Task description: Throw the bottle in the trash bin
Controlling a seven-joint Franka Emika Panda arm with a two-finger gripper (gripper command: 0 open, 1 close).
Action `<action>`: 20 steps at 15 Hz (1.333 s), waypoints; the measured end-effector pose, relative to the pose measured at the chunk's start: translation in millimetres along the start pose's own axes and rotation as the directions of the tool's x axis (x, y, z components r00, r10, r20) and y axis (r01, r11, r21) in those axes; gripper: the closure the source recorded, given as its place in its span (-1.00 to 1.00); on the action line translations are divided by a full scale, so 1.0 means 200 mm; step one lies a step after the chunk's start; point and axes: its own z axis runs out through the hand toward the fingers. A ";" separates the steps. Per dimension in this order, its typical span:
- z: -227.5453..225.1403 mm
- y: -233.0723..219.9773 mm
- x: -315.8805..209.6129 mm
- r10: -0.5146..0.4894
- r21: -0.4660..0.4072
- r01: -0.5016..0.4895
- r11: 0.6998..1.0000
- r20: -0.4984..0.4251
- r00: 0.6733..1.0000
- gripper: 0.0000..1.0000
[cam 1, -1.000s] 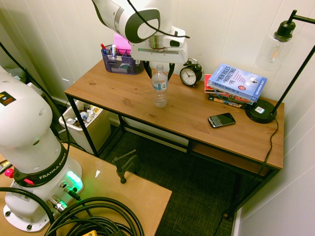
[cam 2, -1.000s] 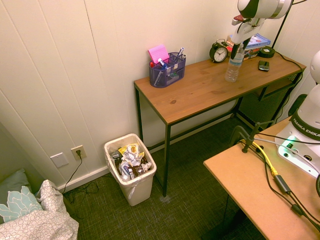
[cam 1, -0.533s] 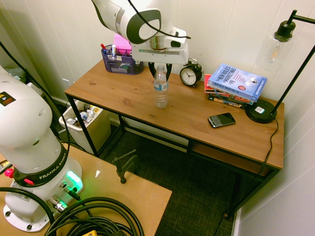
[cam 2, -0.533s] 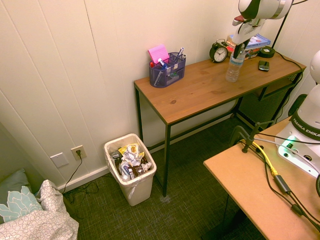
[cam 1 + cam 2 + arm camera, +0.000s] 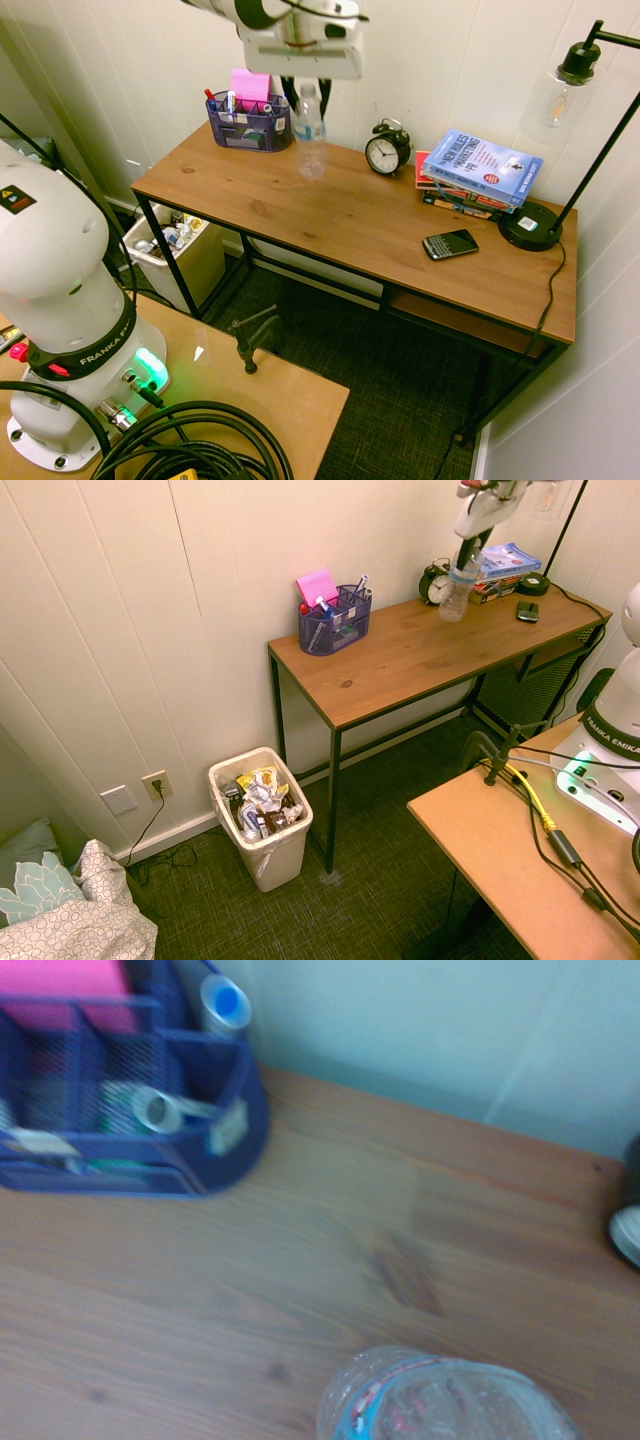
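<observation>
The step in hand is the carry: the bottle (image 5: 310,135) hangs clear of the desk (image 5: 330,220), its neck pinched between the closed fingers of the gripper (image 5: 303,88), and its base floats above the wood near the pen holder (image 5: 247,122). What remains, by my judgement, is a long sideways swing past the desk's end and a drop in height, because the trash bin (image 5: 262,820) stands on the carpet beside the desk leg, well apart from the bottle, and is already heaped with rubbish (so the release wants to come over the open middle, not the rim). The thin plastic may flex in the grip, and a bottle held only at the neck could swing on the way. Counting from near to far in the first exterior view: one trash bin low beside the desk, one desk, one black phone (image 5: 450,244), one lamp base (image 5: 530,226) with one clear bulb shade (image 5: 558,95) above it, one stack of books (image 5: 475,172) topped by a blue one, one bottle in the air, one twin-bell alarm clock (image 5: 386,152), and one dark purple mesh pen holder with one pink note pad (image 5: 250,86) behind it against the wall. The wrist view shows the bottle's ribbed body (image 5: 445,1400) blurred over bare wood, the pen holder (image 5: 130,1110) beyond it.
</observation>
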 end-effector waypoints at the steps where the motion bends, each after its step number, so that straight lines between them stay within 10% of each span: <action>1: -0.11 -0.18 -0.03 -0.013 0.008 0.013 1.000 0.000 1.000 1.00; 6: -0.41 -1.09 -0.22 -0.054 -0.013 0.055 0.998 0.011 0.998 1.00; 12: -0.03 -1.85 -0.50 -0.113 -0.066 0.127 0.990 0.188 0.976 1.00; 20: 0.41 -2.16 -0.56 -0.042 -0.125 0.139 0.982 0.580 0.814 1.00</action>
